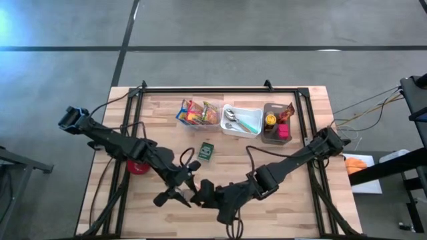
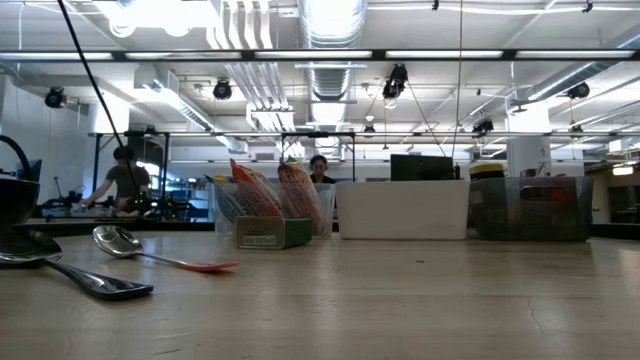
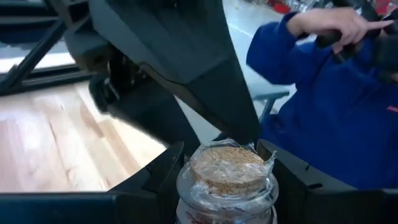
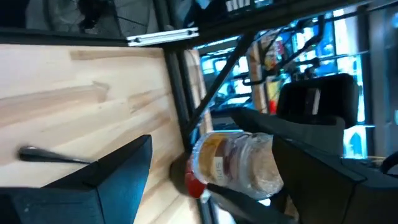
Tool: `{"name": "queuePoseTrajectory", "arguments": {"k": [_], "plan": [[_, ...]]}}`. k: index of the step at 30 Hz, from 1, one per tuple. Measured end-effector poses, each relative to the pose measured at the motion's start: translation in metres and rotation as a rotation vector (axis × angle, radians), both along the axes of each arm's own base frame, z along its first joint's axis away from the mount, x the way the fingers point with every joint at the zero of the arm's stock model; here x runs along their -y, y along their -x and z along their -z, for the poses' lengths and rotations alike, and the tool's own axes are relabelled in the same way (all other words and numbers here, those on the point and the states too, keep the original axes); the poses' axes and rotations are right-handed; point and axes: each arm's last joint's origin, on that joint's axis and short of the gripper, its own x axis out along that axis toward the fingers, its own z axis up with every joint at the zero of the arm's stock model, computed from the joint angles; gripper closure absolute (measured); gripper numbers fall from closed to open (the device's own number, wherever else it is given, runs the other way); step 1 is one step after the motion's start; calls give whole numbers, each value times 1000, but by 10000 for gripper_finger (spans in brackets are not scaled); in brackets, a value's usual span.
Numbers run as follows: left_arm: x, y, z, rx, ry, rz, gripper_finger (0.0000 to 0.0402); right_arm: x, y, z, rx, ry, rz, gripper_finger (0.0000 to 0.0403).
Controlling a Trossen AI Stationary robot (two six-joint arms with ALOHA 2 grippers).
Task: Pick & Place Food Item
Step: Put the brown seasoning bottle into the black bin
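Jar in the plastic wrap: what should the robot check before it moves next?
1. Left hand grips the wrapped jar: ok.
2. Right hand open: ok.
3. Jar sits between the right hand's fingers: ok.
4. Jar lifted off the table: ok.
5. Person in the blue sleeve away from the arms: cannot tell.

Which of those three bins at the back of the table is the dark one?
The dark bin at the right end of the row, holding a yellow-lidded jar. The middle bin is white, the left one clear.
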Motion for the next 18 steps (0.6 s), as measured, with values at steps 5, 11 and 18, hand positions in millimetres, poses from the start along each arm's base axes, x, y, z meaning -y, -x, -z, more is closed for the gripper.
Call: {"name": "queuePoseTrajectory", "arguments": {"k": [5,11,18], "plan": [[-1,0,0,-16,4,-26,231,-15,5,-8,82,-82,30,74],[-10,6,9,-95,-162,-298,231,-28,18,-31,202,-470,320,74],[-4,22,17,10,-605,-725,231,-15,24,-41,283,-957,665,74]]}}
